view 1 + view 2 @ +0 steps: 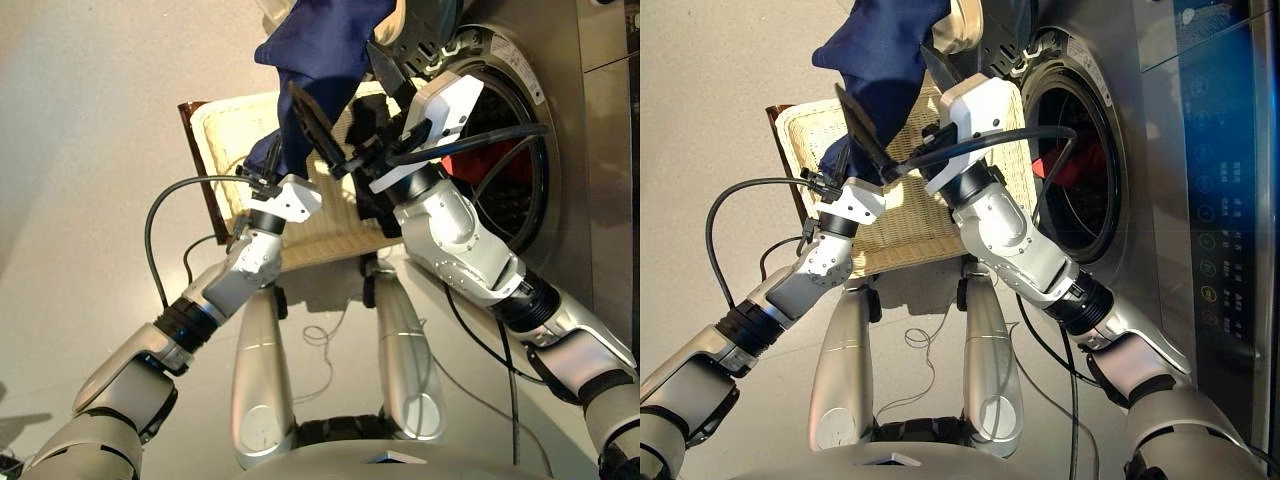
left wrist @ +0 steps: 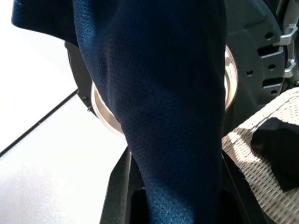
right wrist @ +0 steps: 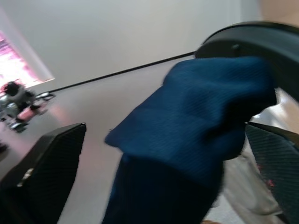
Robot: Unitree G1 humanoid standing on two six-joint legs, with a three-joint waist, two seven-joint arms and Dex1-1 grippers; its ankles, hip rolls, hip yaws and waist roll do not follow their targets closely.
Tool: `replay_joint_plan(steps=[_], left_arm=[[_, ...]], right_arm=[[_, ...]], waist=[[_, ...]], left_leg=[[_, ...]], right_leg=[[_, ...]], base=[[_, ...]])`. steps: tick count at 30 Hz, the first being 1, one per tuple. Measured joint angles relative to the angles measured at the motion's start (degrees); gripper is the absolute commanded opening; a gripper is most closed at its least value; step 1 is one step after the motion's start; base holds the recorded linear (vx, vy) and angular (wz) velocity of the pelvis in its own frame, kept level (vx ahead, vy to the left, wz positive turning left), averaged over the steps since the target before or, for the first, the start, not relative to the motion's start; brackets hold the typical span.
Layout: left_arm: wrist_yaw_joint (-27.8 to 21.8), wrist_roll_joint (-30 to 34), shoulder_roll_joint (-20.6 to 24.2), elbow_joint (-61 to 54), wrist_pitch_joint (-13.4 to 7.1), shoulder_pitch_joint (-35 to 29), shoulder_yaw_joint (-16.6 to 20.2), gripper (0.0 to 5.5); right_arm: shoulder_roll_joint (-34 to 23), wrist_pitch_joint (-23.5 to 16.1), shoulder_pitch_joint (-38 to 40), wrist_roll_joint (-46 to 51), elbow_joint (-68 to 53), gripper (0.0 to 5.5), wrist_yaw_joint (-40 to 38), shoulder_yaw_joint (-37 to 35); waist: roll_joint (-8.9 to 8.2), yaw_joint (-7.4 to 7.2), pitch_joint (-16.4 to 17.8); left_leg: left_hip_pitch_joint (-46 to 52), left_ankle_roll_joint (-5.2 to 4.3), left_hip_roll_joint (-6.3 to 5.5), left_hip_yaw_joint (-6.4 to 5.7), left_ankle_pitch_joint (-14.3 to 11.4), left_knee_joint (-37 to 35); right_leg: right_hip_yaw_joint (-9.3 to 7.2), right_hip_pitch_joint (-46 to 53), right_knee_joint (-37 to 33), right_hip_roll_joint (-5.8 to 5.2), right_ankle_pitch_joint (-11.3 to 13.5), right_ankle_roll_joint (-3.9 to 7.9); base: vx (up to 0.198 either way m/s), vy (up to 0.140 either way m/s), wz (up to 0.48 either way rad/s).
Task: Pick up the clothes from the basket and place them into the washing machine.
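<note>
- your left gripper (image 1: 300,135) is clamped on the navy garment (image 1: 325,45); the cloth rises from between its fingers and drapes up and over, above the basket (image 1: 225,120).
- your right gripper (image 3: 163,154) has its fingers (image 3: 51,158) spread wide apart, with the navy cloth hanging in the gap between them; nothing in the wrist view shows it pinching yet.
- the washer (image 1: 1160,150) stands to the right, its drum (image 1: 1080,150) open and something coral-red (image 1: 1085,165) already lying inside. the door (image 2: 252,51) swings out on the far side, close behind the raised cloth.
- a black garment (image 2: 278,144) still lies in the basket, on the side nearest the washer.
- judging by this, you are mid-carry on the second piece: lifted, not yet at the opening.
- to do it well, i'd close the right gripper on the free part of the cloth so both ends are controlled, then swing right toward the drum.
- keep the loose cloth clear of the door and the drum lip; it looks floppy and could snag or trail.
- push well inside before letting go, so nothing hangs over the lip.
- mind the right arm's cable (image 1: 1020,135), which crosses in front of the opening.
</note>
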Motion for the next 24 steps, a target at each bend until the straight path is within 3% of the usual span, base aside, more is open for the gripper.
replay_joint_plan(steps=[3, 9, 24], left_arm=[[1.3, 0.3, -1.3, 0.5, 0.0, -0.2, 0.4, 0.00], [0.8, 0.7, 2.5, -10.1, -0.2, -0.5, 2.6, 0.00], [1.3, -1.0, 1.6, -10.0, -0.2, -1.1, 2.7, 0.00]], right_arm=[[-0.2, 0.0, 0.5, -1.6, 0.0, 5.50, -1.3, -1.2], [-0.7, -0.1, 4.5, -4.3, -0.1, 5.50, -3.0, -5.2], [-0.7, 0.0, 4.1, -3.0, -0.1, 5.50, -2.0, -2.3]], waist=[[0.01, -0.03, 0.0], [0.17, 0.13, 0.0], [0.18, 0.22, 0.0]], left_leg=[[-0.1, 0.00, 0.00, -0.01, 0.0, 0.0], [-0.3, 0.04, -0.22, -0.08, 0.0, 0.0], [-0.7, 0.12, -0.32, -0.15, 0.1, 0.1]], right_leg=[[-0.01, -0.1, 0.0, -0.03, 0.0, 0.00], [-0.07, -0.2, 0.0, -0.24, 0.0, 0.06], [-0.11, -0.5, 0.2, -0.31, 0.0, 0.09]], base=[[0.000, 0.000, 0.000], [0.000, 0.000, 0.000], [0.000, 0.000, 0.000]])
